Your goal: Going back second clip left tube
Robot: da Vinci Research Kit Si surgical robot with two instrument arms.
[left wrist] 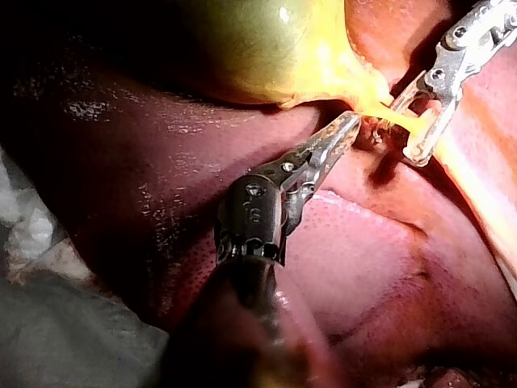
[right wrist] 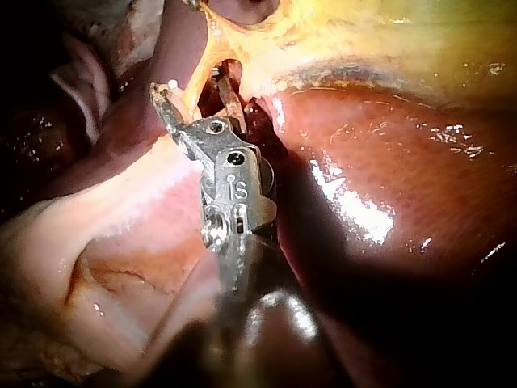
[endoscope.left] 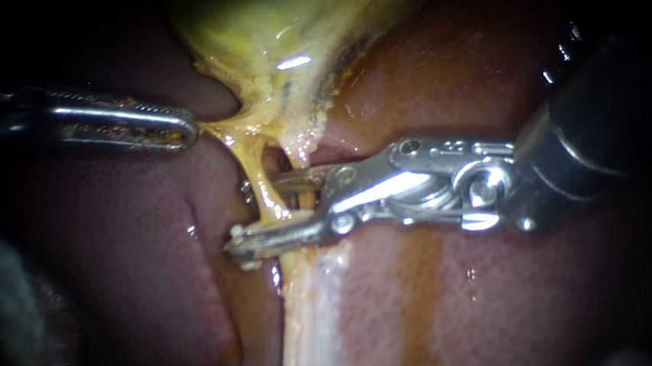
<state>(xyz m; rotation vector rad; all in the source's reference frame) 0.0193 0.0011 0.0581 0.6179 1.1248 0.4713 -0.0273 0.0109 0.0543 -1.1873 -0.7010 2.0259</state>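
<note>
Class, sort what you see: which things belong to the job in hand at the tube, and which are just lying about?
In the job: right instrument, jaws open astride the tube; left instrument, jaws shut on the gallbladder.
Lying about: liver; white cloth.

The left tube is stretching taut as a thin, glistening yellow strand, slanting from the gallbladder's neck toward the near right. It is passing between my right instrument's open jaws, a small metal glint showing at its left edge.
</note>
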